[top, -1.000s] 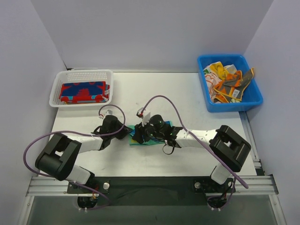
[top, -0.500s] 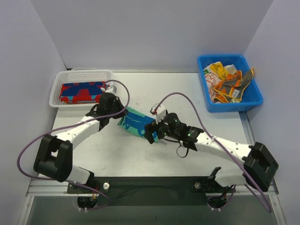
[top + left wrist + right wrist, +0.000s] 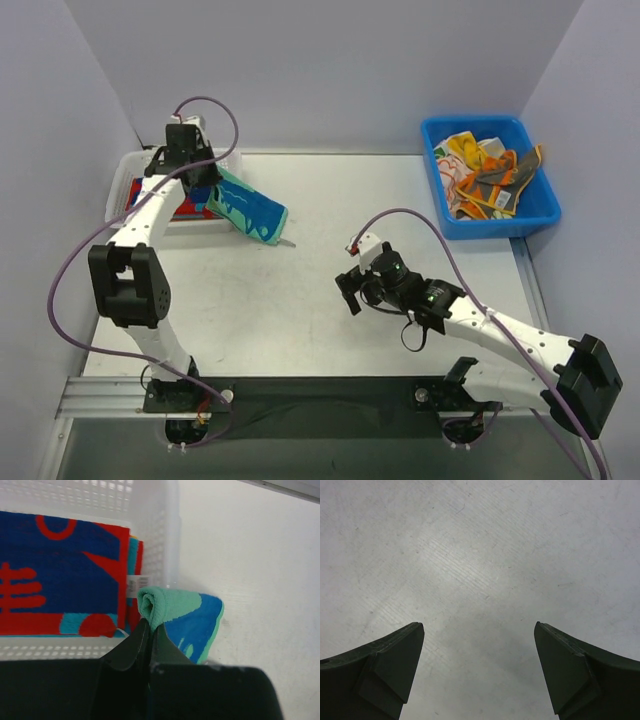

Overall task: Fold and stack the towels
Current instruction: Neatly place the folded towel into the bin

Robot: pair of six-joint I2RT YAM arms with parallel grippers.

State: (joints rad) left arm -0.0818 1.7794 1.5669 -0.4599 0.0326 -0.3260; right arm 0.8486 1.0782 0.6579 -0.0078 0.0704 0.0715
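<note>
The left claw point(image 3: 148, 626) pinches a fold of the teal towel point(image 3: 187, 617) just ahead of its tips, beside the basket point(image 3: 167, 535) wall. The red-and-blue towel point(image 3: 60, 590) lies inside the basket, to the claw's left. The right claw point(image 3: 479, 627) gapes wide above the bare surface point(image 3: 480, 555).

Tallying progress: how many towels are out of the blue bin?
2: a red-and-blue towel in the basket, and a teal towel held by the left pincer at the basket's edge. More may hide under the first.
</note>
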